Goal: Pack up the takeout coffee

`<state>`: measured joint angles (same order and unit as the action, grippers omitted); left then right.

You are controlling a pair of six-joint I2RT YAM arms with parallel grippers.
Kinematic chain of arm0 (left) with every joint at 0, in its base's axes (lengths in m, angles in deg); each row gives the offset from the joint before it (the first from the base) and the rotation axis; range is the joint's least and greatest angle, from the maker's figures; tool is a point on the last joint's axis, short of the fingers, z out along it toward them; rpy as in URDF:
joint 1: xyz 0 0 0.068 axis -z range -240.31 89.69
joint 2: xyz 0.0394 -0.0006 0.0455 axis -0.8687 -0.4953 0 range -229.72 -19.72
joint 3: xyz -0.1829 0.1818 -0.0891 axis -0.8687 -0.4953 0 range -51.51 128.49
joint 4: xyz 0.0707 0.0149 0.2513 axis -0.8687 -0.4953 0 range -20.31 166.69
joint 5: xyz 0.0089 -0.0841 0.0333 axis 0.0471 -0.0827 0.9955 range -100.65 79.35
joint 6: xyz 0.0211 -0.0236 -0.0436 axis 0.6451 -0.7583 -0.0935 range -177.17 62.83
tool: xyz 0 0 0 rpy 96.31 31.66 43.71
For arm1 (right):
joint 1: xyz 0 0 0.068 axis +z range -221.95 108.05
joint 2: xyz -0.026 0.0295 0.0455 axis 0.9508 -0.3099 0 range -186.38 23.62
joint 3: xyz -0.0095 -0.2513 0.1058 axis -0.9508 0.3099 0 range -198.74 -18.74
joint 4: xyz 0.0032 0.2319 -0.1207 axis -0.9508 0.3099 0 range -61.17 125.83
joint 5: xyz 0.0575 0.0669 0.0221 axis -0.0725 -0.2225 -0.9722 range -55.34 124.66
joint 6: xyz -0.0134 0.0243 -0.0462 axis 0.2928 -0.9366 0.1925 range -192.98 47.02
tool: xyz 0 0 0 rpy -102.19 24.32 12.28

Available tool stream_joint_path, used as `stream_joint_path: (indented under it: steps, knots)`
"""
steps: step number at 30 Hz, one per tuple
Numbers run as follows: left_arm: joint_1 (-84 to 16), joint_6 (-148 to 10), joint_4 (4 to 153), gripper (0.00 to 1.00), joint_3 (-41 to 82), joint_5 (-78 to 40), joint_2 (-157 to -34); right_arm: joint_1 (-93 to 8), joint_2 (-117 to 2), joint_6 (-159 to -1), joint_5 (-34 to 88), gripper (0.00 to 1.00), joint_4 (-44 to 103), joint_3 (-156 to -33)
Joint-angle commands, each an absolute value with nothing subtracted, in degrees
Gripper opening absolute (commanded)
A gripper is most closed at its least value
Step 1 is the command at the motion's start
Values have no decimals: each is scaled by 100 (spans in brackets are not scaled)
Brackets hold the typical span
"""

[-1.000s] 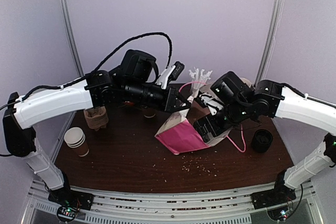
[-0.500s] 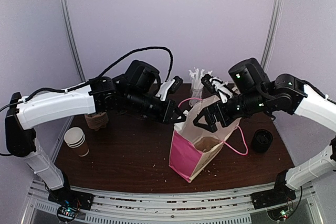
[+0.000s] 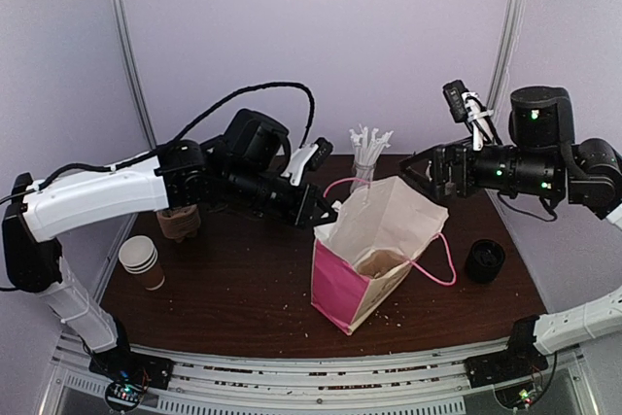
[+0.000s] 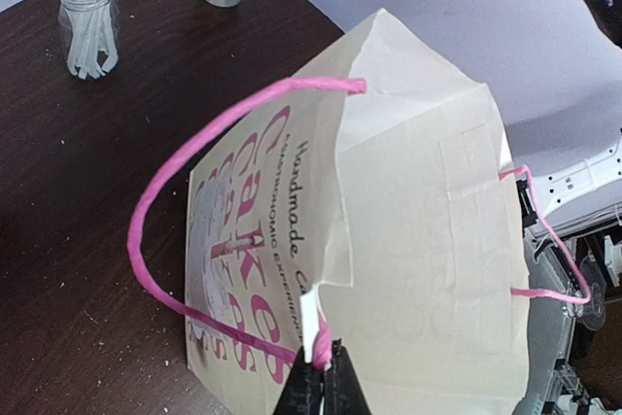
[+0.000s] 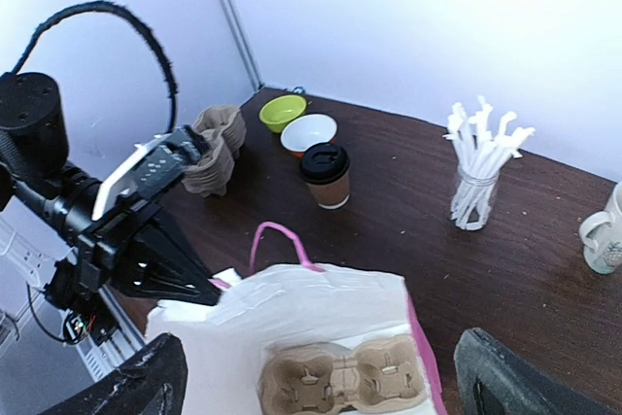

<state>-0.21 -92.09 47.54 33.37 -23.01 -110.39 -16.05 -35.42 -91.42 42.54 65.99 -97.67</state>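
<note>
The takeout coffee (image 5: 326,174), a brown cup with a black lid, stands on the table beyond the bag in the right wrist view; in the top view the left arm hides it. A pink and white paper bag (image 3: 374,250) stands upright with its mouth open and a brown cup carrier (image 5: 340,381) at the bottom. My left gripper (image 4: 324,376) is shut on the bag's rim where the pink handle (image 4: 155,201) is fixed. My right gripper (image 3: 416,170) hangs open above the bag's far right side, holding nothing.
A jar of white straws (image 3: 367,148) and a mug (image 5: 607,235) stand behind the bag. A green bowl (image 5: 283,112), a white bowl (image 5: 309,133) and stacked carriers (image 3: 178,221) are at the back left. Lidless cups (image 3: 143,261) stand left, black lids (image 3: 484,260) right.
The bag has gone from lying tilted to standing upright and open. My right gripper has drawn back up and to the right, away from the bag. The left gripper keeps its hold.
</note>
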Motion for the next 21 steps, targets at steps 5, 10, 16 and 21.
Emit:
stream_joint_path:
  steps: [5, 10, 16, 21]
  knots:
    - [-12, -7876, 4704, 0, 3335, -2151, -10384, -1599, -2537, -9486, 5416, 98, 5204, -8269]
    - [-2, -6964, 4498, 0, 3057, -1941, -10006, -1597, -2099, -9610, 5413, 98, 4630, -7485]
    - [189, -6463, 4276, 0, 2707, -1858, -9977, -1603, -2168, -9754, 5268, 98, 4559, -6933]
    - [575, -6465, 4282, 0, 2426, -1705, -10212, -1598, -1927, -9966, 5218, 98, 4295, -6432]
